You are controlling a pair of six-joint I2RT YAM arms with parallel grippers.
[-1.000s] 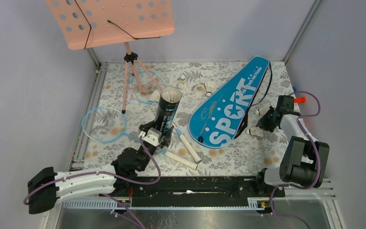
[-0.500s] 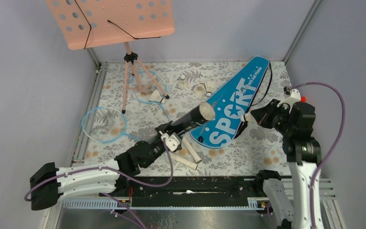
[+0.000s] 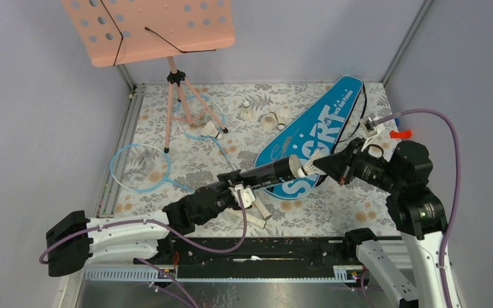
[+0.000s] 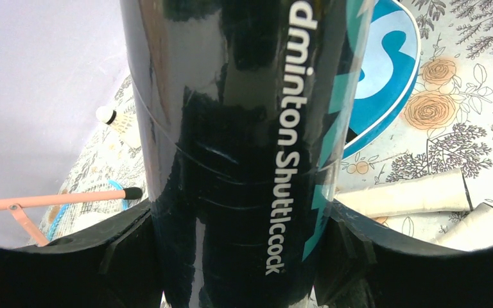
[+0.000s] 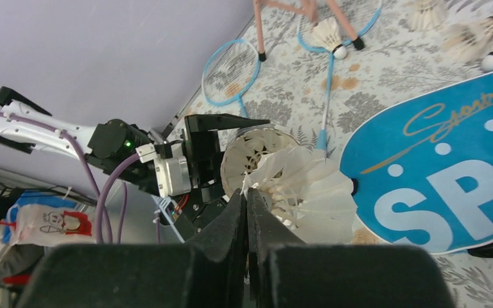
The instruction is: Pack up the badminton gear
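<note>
My left gripper (image 3: 234, 187) is shut on the dark cylindrical tube (image 3: 263, 173), which is tilted almost level with its open mouth facing right; in the left wrist view the tube (image 4: 237, 147) fills the gap between both fingers. My right gripper (image 3: 319, 166) is shut on the feather rim of a white shuttlecock (image 3: 304, 170), right at the tube's mouth. In the right wrist view the shuttlecock (image 5: 308, 192) points cork-first at the mouth (image 5: 251, 156), above my gripper (image 5: 245, 197). The blue SPORT bag (image 3: 324, 125) lies beneath. Two blue rackets (image 3: 140, 167) (image 3: 196, 119) lie at the left.
The pink music stand (image 3: 147, 29) on its tripod stands at the back left, over one racket. Several loose shuttlecocks (image 3: 271, 119) lie behind the bag, and one (image 3: 213, 130) near a tripod foot. The cream handles (image 3: 257, 204) lie below the tube.
The left arm tipped the tube from upright to nearly level, mouth to the right. The right gripper rose from the table at the right and carried a shuttlecock left to the tube's mouth.
</note>
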